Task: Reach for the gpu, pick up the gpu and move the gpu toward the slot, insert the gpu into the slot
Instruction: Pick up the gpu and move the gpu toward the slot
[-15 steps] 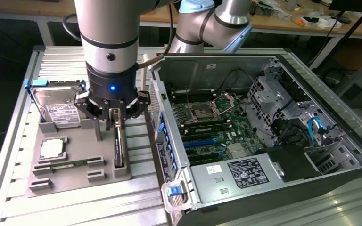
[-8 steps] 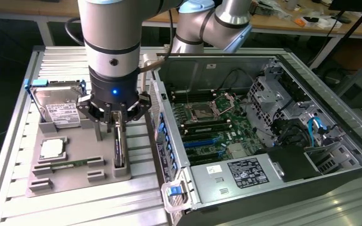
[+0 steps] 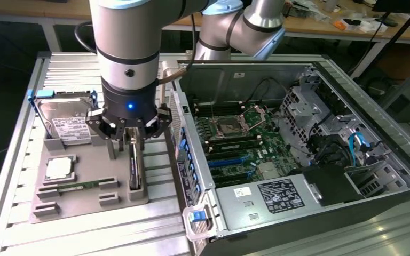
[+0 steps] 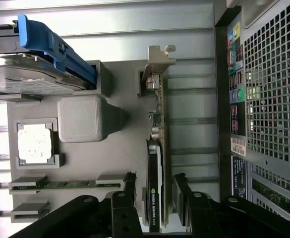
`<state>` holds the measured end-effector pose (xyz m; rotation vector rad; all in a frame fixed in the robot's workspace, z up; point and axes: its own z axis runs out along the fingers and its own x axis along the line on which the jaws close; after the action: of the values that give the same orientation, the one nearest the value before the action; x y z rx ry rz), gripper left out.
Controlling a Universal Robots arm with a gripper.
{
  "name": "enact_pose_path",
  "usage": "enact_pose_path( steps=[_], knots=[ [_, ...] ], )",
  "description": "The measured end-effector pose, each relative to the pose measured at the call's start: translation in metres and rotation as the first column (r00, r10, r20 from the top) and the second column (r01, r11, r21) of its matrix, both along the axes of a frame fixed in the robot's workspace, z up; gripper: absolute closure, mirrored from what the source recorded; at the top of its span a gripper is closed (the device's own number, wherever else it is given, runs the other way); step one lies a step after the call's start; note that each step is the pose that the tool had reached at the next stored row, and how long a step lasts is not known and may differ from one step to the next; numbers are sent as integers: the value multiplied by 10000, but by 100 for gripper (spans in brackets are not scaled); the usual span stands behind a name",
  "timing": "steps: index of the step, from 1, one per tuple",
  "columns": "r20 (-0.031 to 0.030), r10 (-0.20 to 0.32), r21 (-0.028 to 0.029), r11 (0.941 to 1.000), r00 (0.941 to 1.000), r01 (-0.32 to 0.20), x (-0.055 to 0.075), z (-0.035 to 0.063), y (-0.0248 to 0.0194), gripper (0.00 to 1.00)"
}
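The thin green rectangular circuit card with a dark heatsink and a silver metal end bracket, the gpu (image 3: 134,170) (image 4: 153,173), stands on its long edge in a groove of the grey plastic holder tray (image 3: 84,202) (image 4: 120,148). The tray lies on the ribbed aluminium surface (image 3: 105,234), toward the exterior view's left of the open black computer case (image 3: 262,74).

The robot's jaws hang directly over the gpu, part open. In the wrist view the two black fingers (image 4: 130,186) straddle the card's heatsink end, one on each side, with a gap showing between each finger and the card. Nothing is gripped.

The long narrow blue plastic slot (image 3: 221,161) sits on the green motherboard inside the case, well apart from the gpu.

On the same tray rest a boxy silver hard drive with a white label (image 3: 66,120) (image 4: 26,74), a square silver processor chip (image 3: 60,169) (image 4: 34,143) and a small green memory stick (image 3: 77,186) (image 4: 65,184).
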<state>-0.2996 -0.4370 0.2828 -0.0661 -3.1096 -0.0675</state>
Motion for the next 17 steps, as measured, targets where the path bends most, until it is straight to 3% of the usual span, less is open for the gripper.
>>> enact_pose_path(
  steps=[8,17],
  knots=[
    [-47,-1,1,10000,10000,1,21,-74,-6,56],
    [-52,-1,1,10000,10000,1,52,-163,-6,56]
  ],
)
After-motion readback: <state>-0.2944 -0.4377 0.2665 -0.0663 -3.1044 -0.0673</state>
